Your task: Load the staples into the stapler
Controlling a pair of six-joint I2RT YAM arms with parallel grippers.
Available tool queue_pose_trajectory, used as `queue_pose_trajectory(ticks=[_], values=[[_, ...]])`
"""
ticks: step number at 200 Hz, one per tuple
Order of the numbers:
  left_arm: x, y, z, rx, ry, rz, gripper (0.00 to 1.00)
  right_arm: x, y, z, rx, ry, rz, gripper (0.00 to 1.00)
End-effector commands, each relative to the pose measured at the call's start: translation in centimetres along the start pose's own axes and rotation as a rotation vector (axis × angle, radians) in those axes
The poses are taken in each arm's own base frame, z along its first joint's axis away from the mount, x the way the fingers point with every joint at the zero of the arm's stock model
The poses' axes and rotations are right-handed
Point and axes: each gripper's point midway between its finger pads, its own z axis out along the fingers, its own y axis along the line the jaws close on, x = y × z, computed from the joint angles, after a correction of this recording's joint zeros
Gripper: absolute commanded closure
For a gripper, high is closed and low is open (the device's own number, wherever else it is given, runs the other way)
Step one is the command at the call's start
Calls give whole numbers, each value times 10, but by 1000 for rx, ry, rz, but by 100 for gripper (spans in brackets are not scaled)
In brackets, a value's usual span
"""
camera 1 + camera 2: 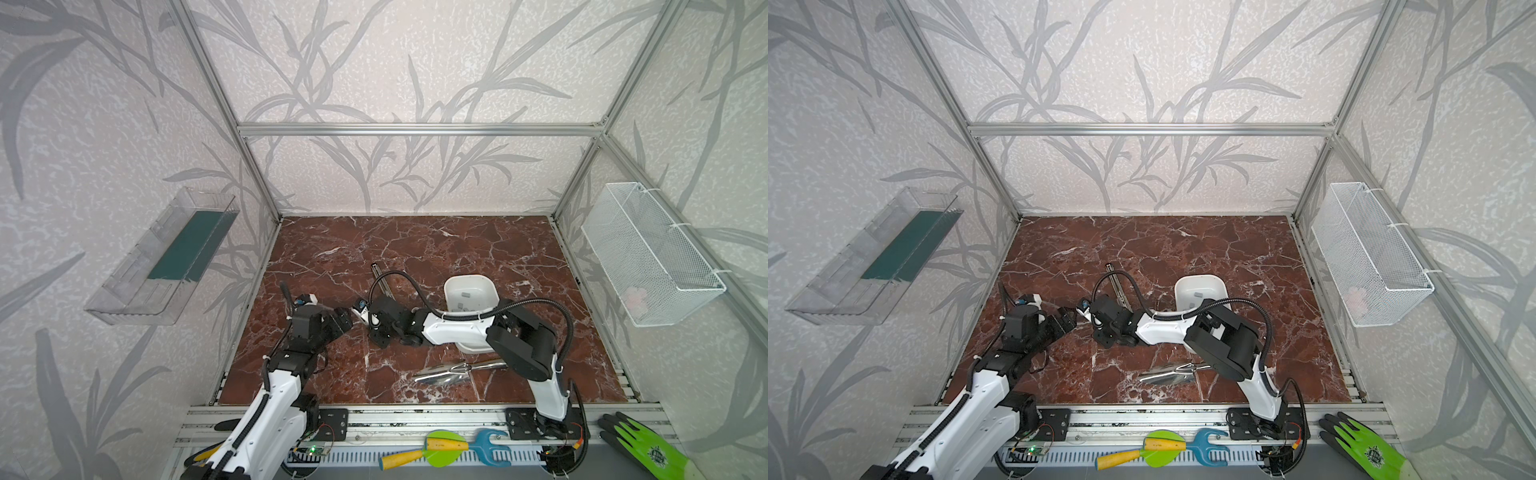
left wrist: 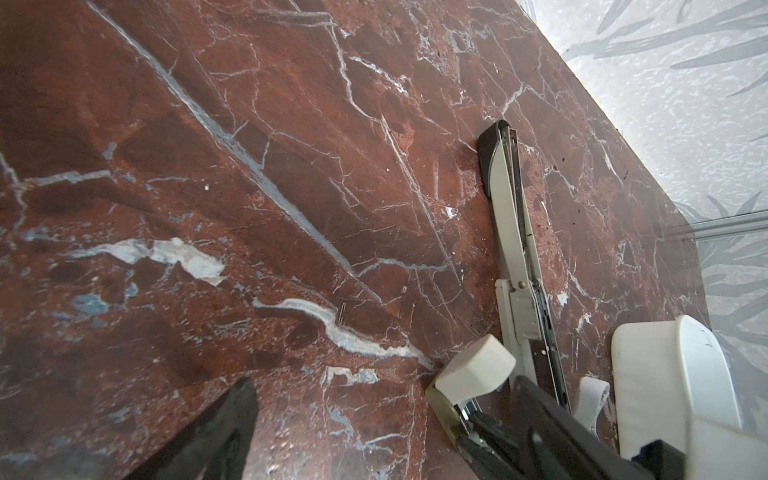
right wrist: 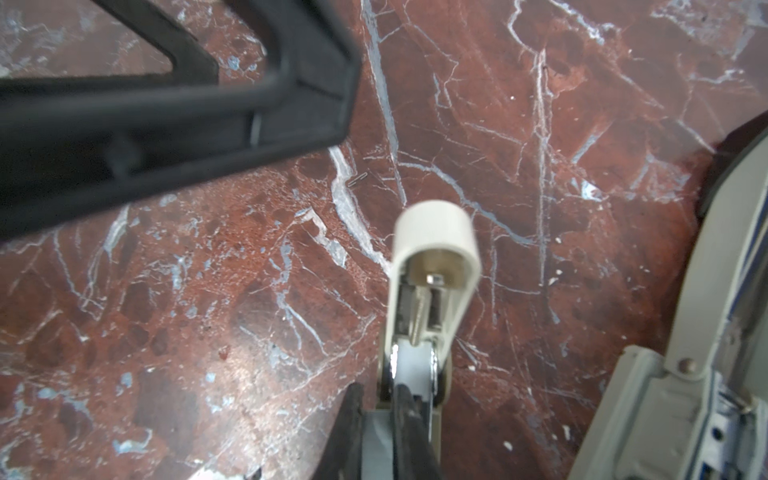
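Observation:
The stapler (image 1: 381, 279) lies opened out on the red marble table (image 1: 415, 245), and shows in the left wrist view as a long cream and black bar (image 2: 509, 216). My right gripper (image 1: 368, 314) (image 3: 379, 401) is shut on the stapler's cream-capped arm (image 3: 434, 237), holding it raised off the table. My left gripper (image 1: 346, 321) (image 2: 382, 419) is open just left of that cap (image 2: 478, 365), which sits beside one finger. Grey staples (image 1: 465, 294) lie in the white bowl (image 1: 448, 291). One loose staple (image 2: 342, 313) (image 3: 356, 179) lies on the marble.
A shiny metal scoop (image 1: 455, 372) lies near the front, beneath the right arm. A clear tray (image 1: 166, 257) hangs on the left wall and a wire basket (image 1: 648, 253) on the right wall. Toy tools (image 1: 444, 451) and a green glove (image 1: 648, 449) lie on the front rail.

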Motion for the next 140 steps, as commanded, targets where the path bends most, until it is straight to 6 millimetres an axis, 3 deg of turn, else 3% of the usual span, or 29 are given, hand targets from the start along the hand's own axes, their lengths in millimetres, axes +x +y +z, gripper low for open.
queue_pose_trajectory(ticks=[1,53,106,140], values=[[-1,1,1,-1,-7,-2,5,-10,5,1,-22,-29,24,90],[-1,1,1,-1,-8,-2,5,-13,-2,-3,16,-32,41,90],[-1,1,1,-1,-7,-2,5,-23,-10,-23,65,-78,79,90],[-1,1,1,-1,-8,-2,5,-21,-15,-21,89,-83,98,90]])
